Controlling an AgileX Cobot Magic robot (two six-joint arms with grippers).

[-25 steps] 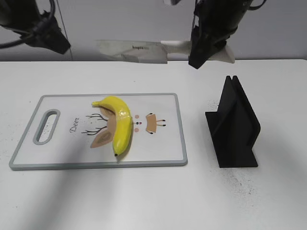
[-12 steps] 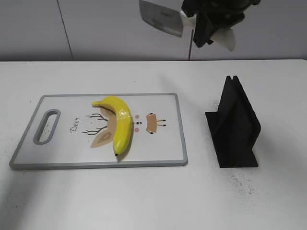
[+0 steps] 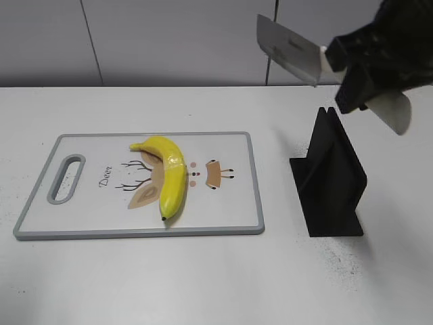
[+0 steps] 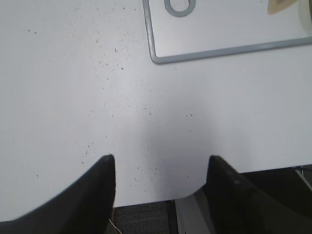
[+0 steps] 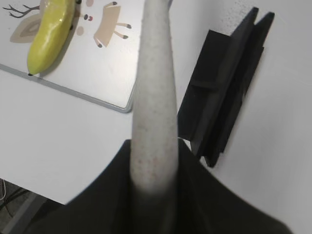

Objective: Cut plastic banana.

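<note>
A yellow plastic banana (image 3: 168,175) lies on the white cutting board (image 3: 230,213) with a deer print; it also shows in the right wrist view (image 5: 49,34). My right gripper (image 3: 352,71) is shut on the pale handle of a knife (image 3: 289,49), held in the air above the black knife stand (image 3: 331,176), blade pointing up and left. In the right wrist view the handle (image 5: 153,92) runs up between the jaws (image 5: 153,156). My left gripper (image 4: 161,168) is open and empty over the table's near edge, out of the exterior view.
The black knife stand (image 5: 224,83) stands right of the board. The board's corner and handle hole (image 4: 179,6) show at the top of the left wrist view. White table (image 3: 203,284) around.
My right gripper has carried the knife from the back middle to the right and down over the stand. The left arm left the exterior view a second ago.
</note>
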